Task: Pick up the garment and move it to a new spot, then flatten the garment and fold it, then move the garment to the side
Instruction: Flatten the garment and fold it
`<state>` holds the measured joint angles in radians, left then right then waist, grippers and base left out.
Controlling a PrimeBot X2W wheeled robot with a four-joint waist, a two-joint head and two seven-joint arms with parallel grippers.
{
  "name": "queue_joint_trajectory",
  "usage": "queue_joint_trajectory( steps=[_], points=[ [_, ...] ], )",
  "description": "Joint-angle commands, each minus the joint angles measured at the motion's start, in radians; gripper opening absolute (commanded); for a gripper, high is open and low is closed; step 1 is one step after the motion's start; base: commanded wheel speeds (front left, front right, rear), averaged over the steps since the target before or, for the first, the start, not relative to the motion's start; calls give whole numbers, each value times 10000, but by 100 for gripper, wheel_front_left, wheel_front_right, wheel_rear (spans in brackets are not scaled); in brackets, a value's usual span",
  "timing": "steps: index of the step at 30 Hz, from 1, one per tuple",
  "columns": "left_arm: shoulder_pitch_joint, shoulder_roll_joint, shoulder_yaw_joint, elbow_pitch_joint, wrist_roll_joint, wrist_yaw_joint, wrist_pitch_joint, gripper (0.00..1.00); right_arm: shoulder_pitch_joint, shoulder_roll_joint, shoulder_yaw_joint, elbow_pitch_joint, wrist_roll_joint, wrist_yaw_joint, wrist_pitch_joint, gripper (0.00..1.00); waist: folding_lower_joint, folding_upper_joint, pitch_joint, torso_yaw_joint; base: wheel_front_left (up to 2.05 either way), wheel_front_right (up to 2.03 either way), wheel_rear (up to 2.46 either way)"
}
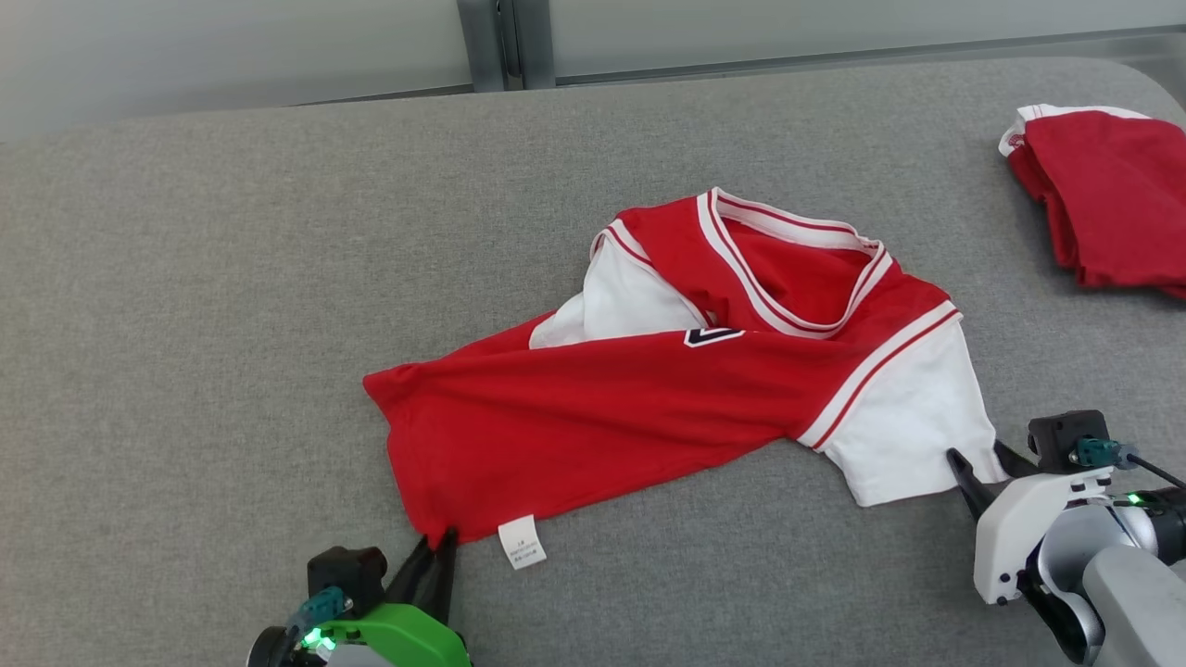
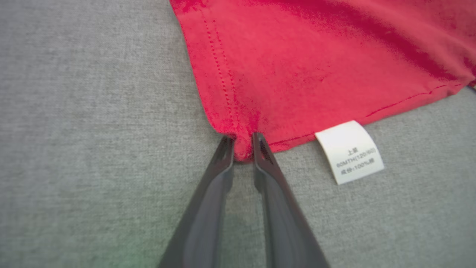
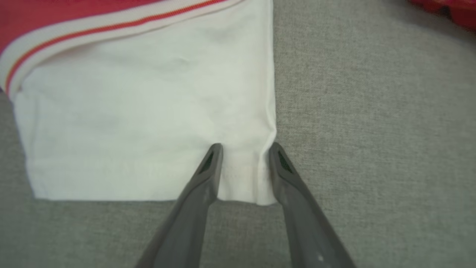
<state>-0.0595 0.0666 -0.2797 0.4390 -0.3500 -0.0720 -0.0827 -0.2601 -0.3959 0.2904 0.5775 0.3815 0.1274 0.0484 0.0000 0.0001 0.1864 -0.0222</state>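
Garment (image 1: pixel 649 408) lies crumpled at the centre of the table (image 1: pixel 185 324). Left gripper (image 1: pixel 441 542), toward the table's near edge, pinches the red hem corner, jaws nearly together. Right gripper (image 1: pixel 979 454) straddles the white sleeve edge, jaws apart. Recommended: close it fully, then lift both evenly.

I read this as a robotics lab or test room. My left pincer (image 1: pixel 443 545) and right pincer (image 1: pixel 977 456) are down on one broad bench (image 1: pixel 185 324) covered in plain grey felt-like cloth, its corner far ahead of the right pincer rounded off. Beyond the bench, well ahead of both pincers, stand pale frosted panels (image 1: pixel 232 46) joined by a grey metal post (image 1: pixel 505 42), like an office partition. One red and white garment (image 1: pixel 602 417) lies between the pincers; a second red garment (image 1: pixel 1112 204), folded, sits far ahead of the right one.
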Motion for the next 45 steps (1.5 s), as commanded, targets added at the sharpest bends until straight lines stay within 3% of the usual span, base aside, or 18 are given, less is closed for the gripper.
queue_joint_trajectory(
  steps=[1,7,11,15,18,21,25,28,31,33,35,39,40,45],
  points=[
    [-85,-41,-156,241,-110,-130,241,0,16,102,298,4,411,57,210,0,0,-1,-27,-15,0,0,0],
    [-54,-57,-63,-909,-1433,-462,751,0,389,-573,-197,-2052,2929,32,160,0,0,-1,-222,-15,0,0,0],
    [378,243,6,-3707,-2801,-570,1608,0,1130,-920,-1569,-5200,5588,35,386,0,0,-1,-177,-60,0,0,0],
    [298,1069,211,-7247,-3889,-594,2990,0,1318,-1253,-3595,-8025,7691,34,886,0,0,-1,234,-242,0,0,0],
    [-770,1545,677,-9373,-4639,-305,4207,0,532,-1432,-4906,-9091,8673,34,1535,0,0,-1,755,-274,0,0,0],
    [-2560,1907,1201,-10098,-5201,197,5382,0,-856,-1450,-5603,-9081,9173,35,2217,0,0,-1,1408,-288,0,0,0],
    [-5800,2228,1550,-9161,-5454,779,6662,0,-3631,-1243,-5759,-7731,8468,35,3099,0,0,-1,2602,-254,0,0,0],
    [-8330,2262,1451,-7268,-5103,1058,7132,0,-6375,-640,-5475,-6225,6940,35,3716,0,0,-1,3589,-209,0,0,0],
    [-10533,2194,1226,-5121,-4384,949,6830,0,-9097,381,-5407,-4551,4969,34,3811,0,0,-1,4396,-199,0,0,0],
    [-11715,2077,1282,-3766,-3837,917,6025,0,-10528,1137,-5536,-3607,3847,34,3437,0,0,-1,4683,-266,0,0,0],
    [-12903,2023,1218,-2771,-3131,590,4721,0,-11766,1807,-5775,-2899,3011,34,2846,0,0,-1,4911,-361,0,0,0],
    [-14221,1802,705,-732,-2064,80,2803,0,-12941,2694,-6131,-1960,2214,32,1843,0,0,-1,5165,-514,0,0,0],
    [-14484,1725,385,179,-1627,-119,1871,0,-12843,2874,-5898,-1733,2098,35,1612,0,0,-1,5006,-546,0,0,0],
    [-13473,1464,-156,1762,-1453,-415,130,0,-11047,2866,-4860,-1948,2495,34,1404,0,0,-1,4532,-591,0,0,0]
  ],
)
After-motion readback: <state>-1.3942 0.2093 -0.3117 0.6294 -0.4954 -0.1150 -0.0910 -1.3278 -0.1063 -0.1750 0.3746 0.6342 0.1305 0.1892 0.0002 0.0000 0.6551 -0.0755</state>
